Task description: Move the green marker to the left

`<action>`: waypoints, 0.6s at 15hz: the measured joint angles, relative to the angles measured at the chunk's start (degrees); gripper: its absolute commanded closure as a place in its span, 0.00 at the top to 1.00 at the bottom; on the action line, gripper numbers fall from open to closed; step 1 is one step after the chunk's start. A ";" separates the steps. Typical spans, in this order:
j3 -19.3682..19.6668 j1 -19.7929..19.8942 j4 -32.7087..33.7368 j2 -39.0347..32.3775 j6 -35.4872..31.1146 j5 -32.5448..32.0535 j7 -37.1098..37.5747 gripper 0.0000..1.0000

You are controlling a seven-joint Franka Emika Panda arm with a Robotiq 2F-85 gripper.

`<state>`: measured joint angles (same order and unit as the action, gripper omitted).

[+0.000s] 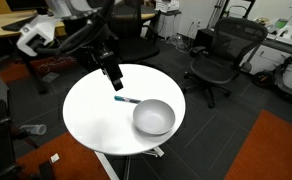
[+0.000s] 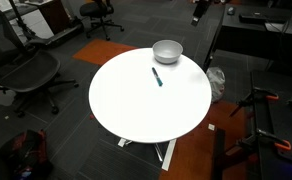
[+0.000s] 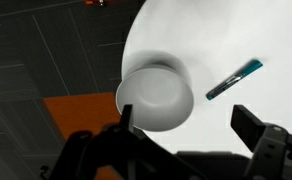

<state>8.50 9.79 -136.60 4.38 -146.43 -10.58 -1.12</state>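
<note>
The green marker point(image 1: 127, 99) is a thin dark teal stick lying flat on the round white table point(image 1: 91, 115), just beside the silver-grey bowl point(image 1: 153, 117). It also shows in an exterior view point(image 2: 156, 76) and in the wrist view point(image 3: 234, 79). My gripper point(image 1: 113, 79) hangs above the table, up and to the side of the marker, not touching it. In the wrist view my gripper point(image 3: 191, 125) is open and empty, with the bowl point(image 3: 154, 96) and the marker beyond its fingers.
Black office chairs point(image 1: 221, 55) stand around the table on dark carpet, another chair point(image 2: 26, 75) is close to the table edge. An orange floor patch point(image 1: 276, 150) lies beside it. A desk point(image 2: 256, 35) stands behind the bowl.
</note>
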 measured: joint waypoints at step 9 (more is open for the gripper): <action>-1.99 -3.18 8.38 -10.48 -0.80 7.70 10.09 1.00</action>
<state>6.50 6.61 -128.22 -6.10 -147.23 -2.88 8.97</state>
